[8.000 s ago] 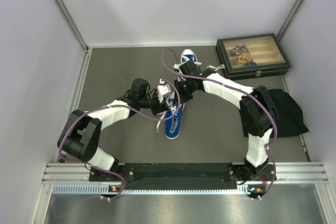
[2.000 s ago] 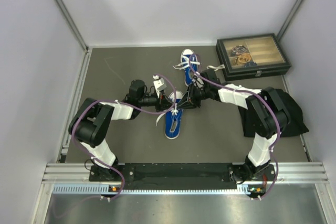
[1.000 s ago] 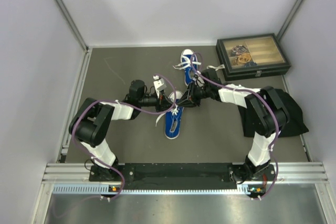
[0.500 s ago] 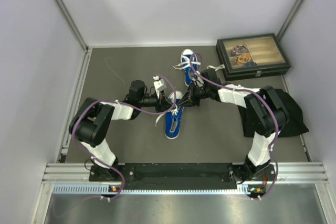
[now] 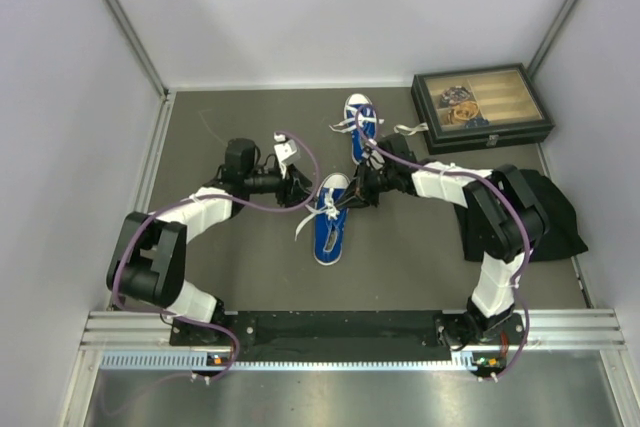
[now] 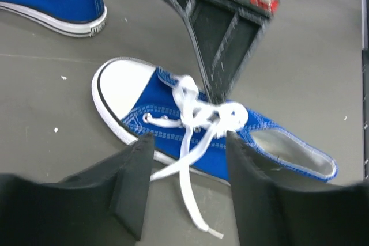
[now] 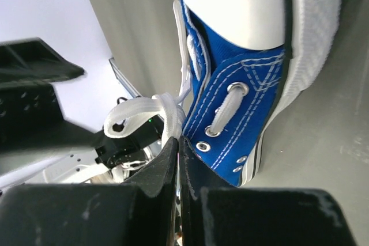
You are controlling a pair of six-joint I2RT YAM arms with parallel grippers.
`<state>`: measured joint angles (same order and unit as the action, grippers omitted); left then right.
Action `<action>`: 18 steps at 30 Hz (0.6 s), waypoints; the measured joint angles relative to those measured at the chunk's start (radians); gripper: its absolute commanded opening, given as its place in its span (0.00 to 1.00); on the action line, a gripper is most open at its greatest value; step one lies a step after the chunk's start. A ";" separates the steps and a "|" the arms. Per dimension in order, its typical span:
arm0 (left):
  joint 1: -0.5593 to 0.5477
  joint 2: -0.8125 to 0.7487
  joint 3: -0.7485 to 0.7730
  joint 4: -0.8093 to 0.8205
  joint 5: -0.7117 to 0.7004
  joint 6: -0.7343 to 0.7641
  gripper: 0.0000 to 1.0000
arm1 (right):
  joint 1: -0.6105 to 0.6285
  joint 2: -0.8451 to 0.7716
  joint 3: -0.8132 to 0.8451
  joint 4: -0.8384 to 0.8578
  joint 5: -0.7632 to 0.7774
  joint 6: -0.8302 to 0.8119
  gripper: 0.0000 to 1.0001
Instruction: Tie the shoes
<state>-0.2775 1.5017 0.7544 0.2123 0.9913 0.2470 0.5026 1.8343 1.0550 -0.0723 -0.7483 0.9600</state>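
Two blue shoes with white laces lie on the grey floor: the near shoe [image 5: 328,232] mid-table and the far shoe [image 5: 360,119] behind it. My right gripper [image 5: 348,197] sits at the near shoe's lacing, shut on a white lace loop [image 7: 144,110] that runs into its closed jaws [image 7: 177,139]. My left gripper [image 5: 300,185] stands open just left of the shoe, apart from it. In the left wrist view its fingers [image 6: 135,182] frame the near shoe [image 6: 167,108], whose loose lace end [image 6: 190,200] lies on the floor. Nothing is held between them.
A dark glass-lidded box [image 5: 482,107] stands at the back right, and a black cloth [image 5: 552,212] lies by the right wall. Pale walls close in the left, back and right sides. A metal rail [image 5: 350,332] carries the arm bases in front.
My left gripper has opened, let go of the lace and drawn back to the left, away from the near shoe. My right gripper has closed and stays at the lacing.
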 measured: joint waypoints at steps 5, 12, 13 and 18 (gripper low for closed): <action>-0.033 0.016 0.066 -0.041 -0.044 -0.035 0.64 | 0.023 0.000 0.015 -0.020 0.010 -0.016 0.00; -0.092 0.069 0.085 -0.035 -0.089 -0.135 0.64 | 0.027 -0.001 0.034 -0.036 0.020 -0.027 0.00; -0.100 0.074 0.085 -0.031 -0.094 -0.149 0.63 | 0.027 -0.001 0.034 -0.038 0.021 -0.030 0.00; -0.117 0.101 0.085 0.005 -0.121 -0.220 0.56 | 0.027 -0.001 0.034 -0.052 0.022 -0.040 0.00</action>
<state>-0.3943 1.6028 0.8394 0.2173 0.8700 0.0269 0.5293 1.8332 1.0885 -0.1246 -0.7265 0.9195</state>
